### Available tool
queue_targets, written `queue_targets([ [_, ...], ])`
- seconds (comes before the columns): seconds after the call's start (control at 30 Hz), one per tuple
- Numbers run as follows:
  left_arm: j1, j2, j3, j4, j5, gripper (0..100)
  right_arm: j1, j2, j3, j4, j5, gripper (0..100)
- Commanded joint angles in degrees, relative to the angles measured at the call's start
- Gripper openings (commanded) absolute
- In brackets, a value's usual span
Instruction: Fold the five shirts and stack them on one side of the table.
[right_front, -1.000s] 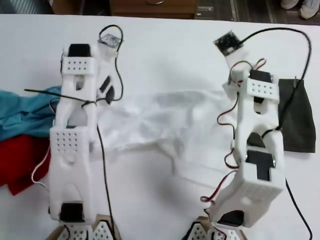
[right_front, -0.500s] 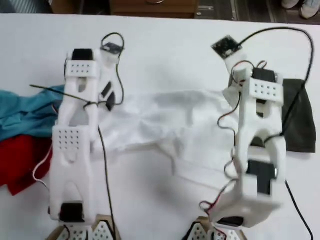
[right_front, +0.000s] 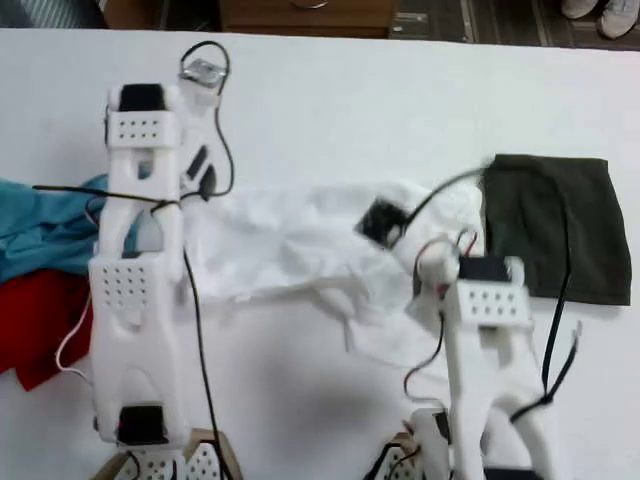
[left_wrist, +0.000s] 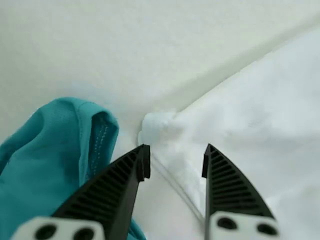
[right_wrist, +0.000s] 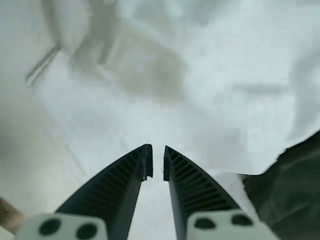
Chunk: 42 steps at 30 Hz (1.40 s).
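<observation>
A crumpled white shirt (right_front: 300, 240) lies spread across the middle of the table. My left gripper (left_wrist: 175, 155) hangs open just above its left corner (left_wrist: 160, 125), one finger on each side, beside the teal shirt (left_wrist: 55, 155). From above, the left gripper (right_front: 198, 172) sits at the white shirt's far left edge. My right gripper (right_wrist: 156, 156) is shut with nothing in it, over the white shirt (right_wrist: 200, 90) near its right end. A folded dark shirt (right_front: 555, 225) lies flat at the right.
A teal shirt (right_front: 40, 230) and a red shirt (right_front: 35, 320) lie bunched at the table's left edge. The right arm (right_front: 485, 300) stands over the near right part of the table. Its cable (right_front: 560, 290) crosses the dark shirt. Bare white table lies beyond the shirts.
The right arm has pulled back toward the near edge and swung left, uncovering the dark shirt. The left arm has shifted slightly left and farther back.
</observation>
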Motion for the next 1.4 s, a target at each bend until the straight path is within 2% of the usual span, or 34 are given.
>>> queue_targets([
  [0.0, -3.3, -5.4, -2.2, 1.0, 0.6, 20, -0.4, -6.4, 6.6, -1.1, 0.4, 5.5],
  [0.17, -4.4, -4.8, -1.7, 1.0, 0.4, 20, -1.2, -10.6, 11.2, 0.2, 0.3, 5.6],
  [0.3, -4.0, -4.8, -1.7, 1.0, 0.4, 20, -4.6, -12.6, 14.4, 1.5, 0.4, 5.6],
  [0.47, -3.9, -4.8, -1.7, 1.1, 0.4, 20, -6.5, -13.1, 18.3, -6.1, 0.6, 5.6],
  [0.6, -4.0, -5.3, -1.1, 1.1, 0.4, 20, -6.2, -13.1, 20.1, -12.2, 4.7, 5.6],
  [0.87, -3.7, -5.4, 1.2, 1.1, 0.3, 20, -6.2, -13.1, 20.4, -12.7, 5.3, 5.6],
  [1.1, -3.6, -5.5, 1.1, 1.1, 0.3, 20, -6.1, -13.0, 24.1, -19.5, 7.2, 5.6],
  [1.37, -3.9, -5.5, 1.1, 1.1, 0.3, 20, -6.1, -13.0, 24.8, -19.8, 7.3, 4.7],
])
